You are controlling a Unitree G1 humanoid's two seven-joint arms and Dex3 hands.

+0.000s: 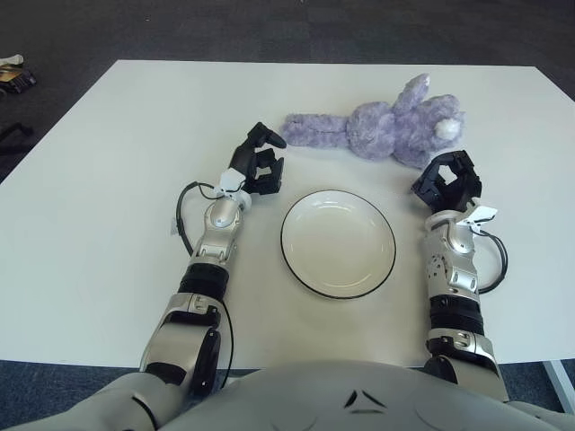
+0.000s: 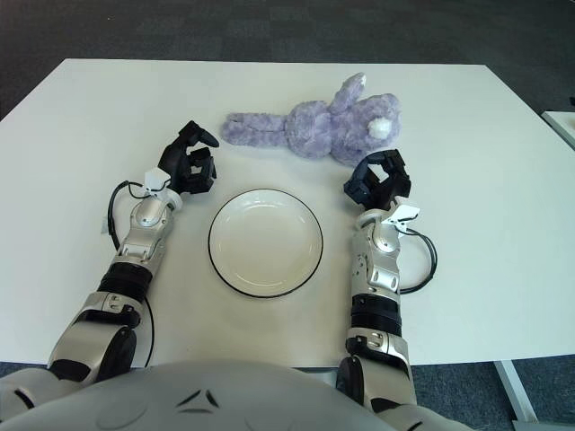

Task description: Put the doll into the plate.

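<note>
Hovering just left of the plate (image 1: 338, 243), left hand (image 1: 258, 164) with fingers loosely apart, gripping nothing, tips close to the doll's (image 1: 382, 128) legs but not quite touching. Purple doll lying flat on the white table (image 1: 108, 180) beyond the plate, head to the right. Right hand (image 1: 449, 182) just below the doll's head, fingers closed, empty too. Only in the left eye view: some small clutter (image 1: 15, 74) on the floor at far left.
</note>
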